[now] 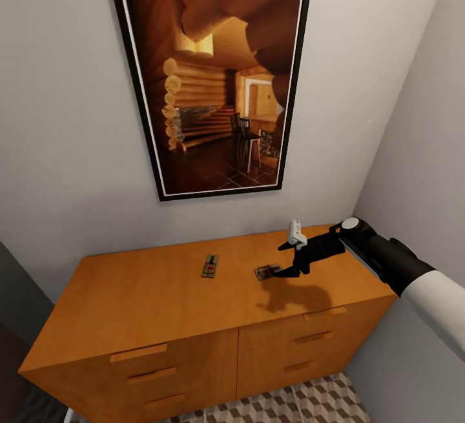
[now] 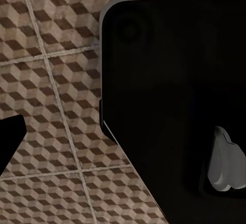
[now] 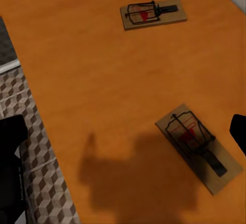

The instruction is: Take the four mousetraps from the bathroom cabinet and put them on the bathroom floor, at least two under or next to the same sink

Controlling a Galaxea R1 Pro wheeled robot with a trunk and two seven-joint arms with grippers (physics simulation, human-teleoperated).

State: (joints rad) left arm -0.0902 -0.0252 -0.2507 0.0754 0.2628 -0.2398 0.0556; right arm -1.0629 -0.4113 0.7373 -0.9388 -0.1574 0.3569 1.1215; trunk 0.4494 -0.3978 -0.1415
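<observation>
Two small flat brown wooden mousetraps with dark wire parts lie on top of the low orange-brown wooden cabinet (image 1: 161, 294): the nearer trap (image 1: 267, 272) just beside the right gripper (image 1: 289, 261), the farther trap (image 1: 210, 265) well apart toward the middle. The black right gripper hovers over the nearer trap, fingers apparently spread and holding nothing. Left gripper's state cannot be told; its camera faces the cube-patterned tiled bathroom floor (image 2: 46, 106). Advice: lower squarely, straddle the board's narrow sides, avoid the wire, close, lift straight.

Black-framed log-cabin picture (image 1: 213, 74) on pale grey wall (image 1: 58, 119).
</observation>
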